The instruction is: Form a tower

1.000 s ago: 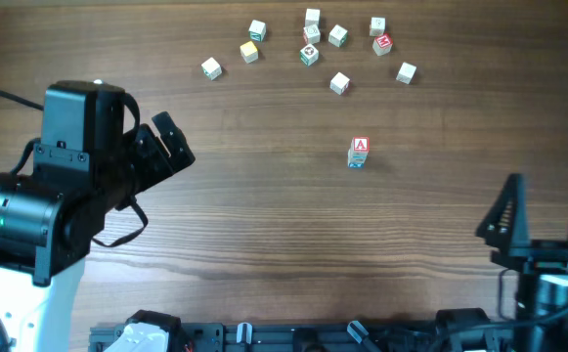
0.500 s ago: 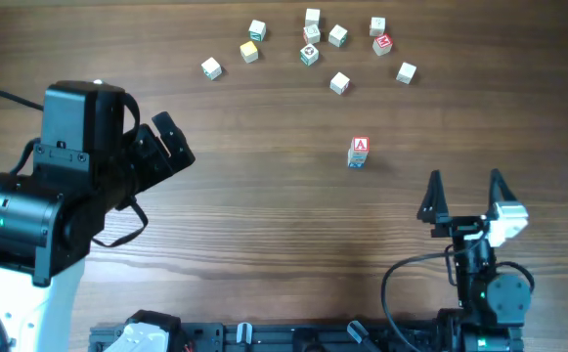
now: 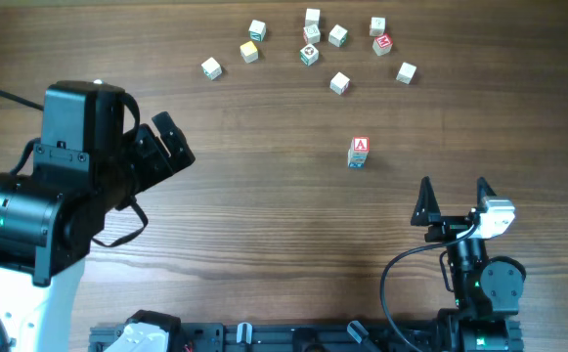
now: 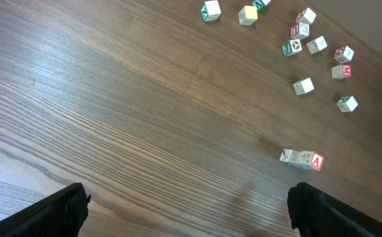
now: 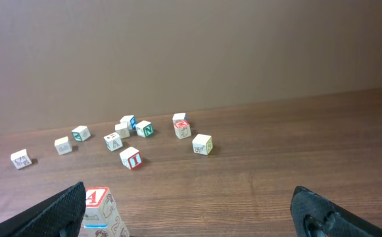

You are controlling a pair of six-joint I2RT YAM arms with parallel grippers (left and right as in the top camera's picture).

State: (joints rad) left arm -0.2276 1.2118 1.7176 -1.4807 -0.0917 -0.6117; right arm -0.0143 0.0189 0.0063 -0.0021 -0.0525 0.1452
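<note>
tower [image 3: 359,153] standing (A on top) | left end effector [image 4: 189,197] wide open, empty | right end effector [image 3: 454,191] likewise

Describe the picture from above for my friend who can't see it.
A small tower of letter cubes, red A on top, stands on a wooden table. Loose cubes lie scattered beyond it. The left arm and right arm sit apart from it, the right's jaws open.
</note>
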